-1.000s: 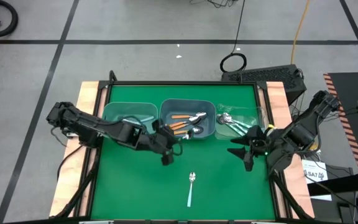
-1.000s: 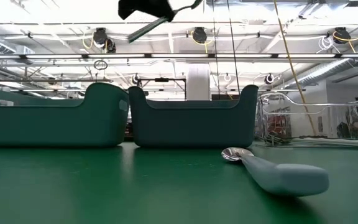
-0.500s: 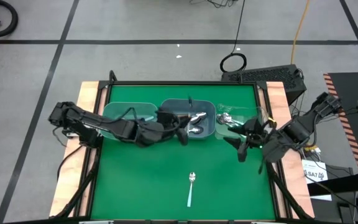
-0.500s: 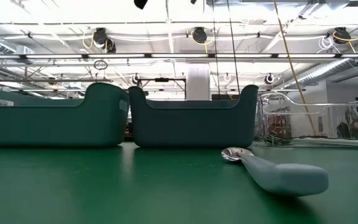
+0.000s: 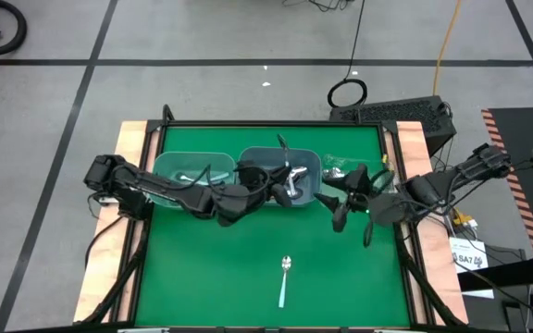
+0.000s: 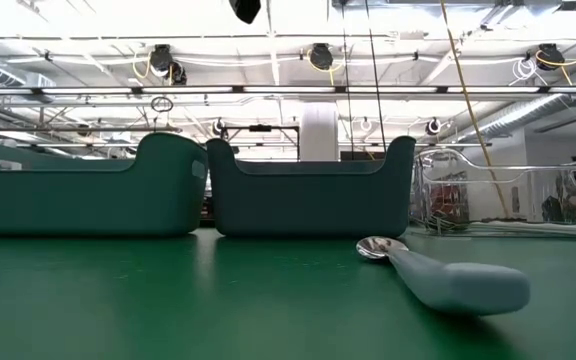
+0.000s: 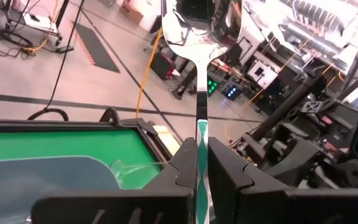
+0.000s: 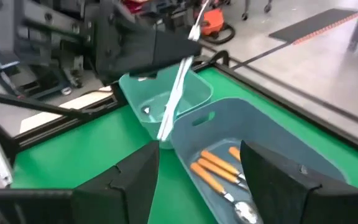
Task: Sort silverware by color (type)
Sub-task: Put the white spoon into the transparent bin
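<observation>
My left gripper point(image 5: 280, 185) is over the middle blue-grey bin point(image 5: 268, 159) and is shut on a spoon point(image 7: 199, 74) with a shiny bowl and a pale teal-green handle. That spoon also shows in the right wrist view point(image 8: 178, 87). My right gripper point(image 5: 340, 211) is open and empty above the mat, in front of the clear right bin point(image 5: 378, 171). Orange-handled spoons point(image 8: 216, 167) lie in the middle bin. A light-blue-handled spoon point(image 5: 285, 282) lies flat on the green mat near the front; it also shows in the low view point(image 6: 438, 275). My left gripper pinches the spoon's thin handle point(image 7: 202, 146) between its two fingers. The spoon runs crosswise to the fingers, its metal bowl point(image 7: 197, 25) at the free end above the fingertips. It is lifted clear of the bins and the mat.
Three bins stand in a row at the far edge: a teal left bin point(image 5: 213, 163) holding a spoon, the middle bin, and the clear right bin with several spoons. Wooden side rails point(image 5: 128, 213) flank the mat. Open mat point(image 5: 211, 268) lies around the lone spoon.
My left gripper has risen from the mat's middle and gone toward the far edge, carrying the spoon up over the middle bin. My right gripper has gone toward the table's left and a little toward the far edge, closer to the middle bin.
</observation>
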Controlling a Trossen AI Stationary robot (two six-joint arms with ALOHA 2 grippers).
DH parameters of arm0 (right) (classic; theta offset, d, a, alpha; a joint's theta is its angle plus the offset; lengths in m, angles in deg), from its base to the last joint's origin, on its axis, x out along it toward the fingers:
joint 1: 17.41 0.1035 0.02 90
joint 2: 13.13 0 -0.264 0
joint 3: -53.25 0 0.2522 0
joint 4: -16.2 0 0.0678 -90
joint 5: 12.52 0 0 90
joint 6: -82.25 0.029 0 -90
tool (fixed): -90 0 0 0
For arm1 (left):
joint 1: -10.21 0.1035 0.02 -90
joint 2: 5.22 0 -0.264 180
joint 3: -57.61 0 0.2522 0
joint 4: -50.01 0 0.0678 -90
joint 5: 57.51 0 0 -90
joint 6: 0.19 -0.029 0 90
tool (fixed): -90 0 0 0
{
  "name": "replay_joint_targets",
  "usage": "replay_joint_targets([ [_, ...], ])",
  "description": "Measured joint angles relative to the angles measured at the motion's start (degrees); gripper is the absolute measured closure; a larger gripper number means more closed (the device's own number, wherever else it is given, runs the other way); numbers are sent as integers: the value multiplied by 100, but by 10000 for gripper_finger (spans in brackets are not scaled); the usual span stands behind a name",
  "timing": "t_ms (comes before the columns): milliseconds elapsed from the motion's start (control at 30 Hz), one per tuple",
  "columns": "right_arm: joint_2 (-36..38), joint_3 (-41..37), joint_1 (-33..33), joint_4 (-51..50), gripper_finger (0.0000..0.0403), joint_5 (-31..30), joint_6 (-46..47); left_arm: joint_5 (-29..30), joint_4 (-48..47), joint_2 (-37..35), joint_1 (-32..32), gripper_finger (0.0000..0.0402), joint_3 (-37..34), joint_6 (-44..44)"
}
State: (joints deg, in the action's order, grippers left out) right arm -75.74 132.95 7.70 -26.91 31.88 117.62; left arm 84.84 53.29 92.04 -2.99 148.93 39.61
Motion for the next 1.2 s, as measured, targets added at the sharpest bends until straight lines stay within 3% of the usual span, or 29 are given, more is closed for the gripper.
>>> replay_joint_targets([
  [333, -595, 0, -863, 993, 184, 1311, -385, 5, 83, 19, 0, 383, 0, -160],
  [700, -1126, 0, -1349, 1702, 195, 2040, -216, -21, 53, 19, 9, 383, 0, -155],
  [900, -1086, 0, -1347, 1797, 246, 2021, -295, -23, 68, 17, 10, 383, 0, -61],
  [1200, -1078, -2, -1350, 1722, 366, 2022, -236, 6, 68, 11, -9, 383, 0, -42],
])
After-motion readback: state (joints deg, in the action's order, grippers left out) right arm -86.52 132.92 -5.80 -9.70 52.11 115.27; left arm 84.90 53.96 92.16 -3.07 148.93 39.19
